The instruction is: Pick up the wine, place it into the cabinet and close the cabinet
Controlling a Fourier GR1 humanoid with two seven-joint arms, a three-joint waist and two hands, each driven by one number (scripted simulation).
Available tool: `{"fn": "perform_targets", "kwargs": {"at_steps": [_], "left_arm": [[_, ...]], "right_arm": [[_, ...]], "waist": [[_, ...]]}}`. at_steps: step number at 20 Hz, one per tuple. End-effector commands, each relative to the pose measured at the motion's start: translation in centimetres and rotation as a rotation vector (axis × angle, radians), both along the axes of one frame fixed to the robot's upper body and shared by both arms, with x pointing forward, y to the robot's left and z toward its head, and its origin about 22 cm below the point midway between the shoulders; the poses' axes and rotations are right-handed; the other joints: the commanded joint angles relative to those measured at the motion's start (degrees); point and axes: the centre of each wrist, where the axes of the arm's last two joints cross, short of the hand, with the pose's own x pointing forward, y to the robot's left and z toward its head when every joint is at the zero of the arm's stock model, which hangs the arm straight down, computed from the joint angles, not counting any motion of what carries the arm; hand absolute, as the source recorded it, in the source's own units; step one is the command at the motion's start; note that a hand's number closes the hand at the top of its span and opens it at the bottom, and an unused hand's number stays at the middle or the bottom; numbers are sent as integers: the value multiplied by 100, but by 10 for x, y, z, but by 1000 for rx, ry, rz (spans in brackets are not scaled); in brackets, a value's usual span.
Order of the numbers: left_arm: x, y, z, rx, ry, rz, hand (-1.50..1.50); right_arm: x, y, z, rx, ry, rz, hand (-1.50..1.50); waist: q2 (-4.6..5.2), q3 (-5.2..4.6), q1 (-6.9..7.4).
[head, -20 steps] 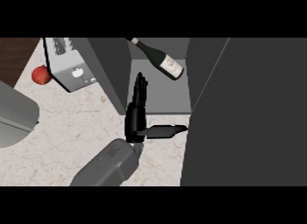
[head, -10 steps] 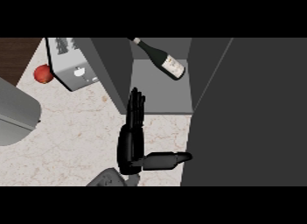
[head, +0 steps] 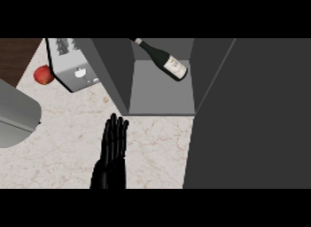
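The dark wine bottle (head: 163,60) with a pale label lies tilted inside the open grey cabinet (head: 159,91), neck pointing to the back left. The cabinet's dark door (head: 256,115) stands open and fills the right side of the view. My left hand (head: 112,153) is on the counter in front of the cabinet's left wall, seen edge-on with straight fingers pointing toward the cabinet. It is open, holds nothing and touches neither the cabinet nor the door. My right hand does not show.
A white toaster-like appliance (head: 76,71) stands left of the cabinet with a red apple (head: 43,74) beside it. A large grey rounded shape (head: 7,115) fills the left edge. Pale marble counter (head: 60,142) lies around the hand.
My left hand has drawn back toward the lower edge and shifted left, away from the door. Its thumb no longer sticks out to the right, and the forearm has left the view.
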Motion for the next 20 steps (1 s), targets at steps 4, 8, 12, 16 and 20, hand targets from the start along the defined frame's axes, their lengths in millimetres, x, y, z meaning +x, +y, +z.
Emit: {"fn": "perform_targets", "kwargs": {"at_steps": [4,8,12,16,20], "left_arm": [[-32,32,15,3,-13,-78,-150],[-41,44,17,14,-14,-107,-150],[-29,84,28,37,-28,-127,-150],[-43,86,27,23,-32,-117,-150],[-33,111,39,30,-47,-70,-150]], "right_arm": [[-15,2,2,4,35,170,150],[-26,-6,0,-17,32,174,150],[-22,-7,0,-74,4,199,150],[-40,11,0,-4,145,298,150],[-45,19,-5,39,191,355,150]], "waist": [[2,0,-9],[3,0,-28],[8,0,-20],[-6,-5,-23],[-6,-3,-35]]}}
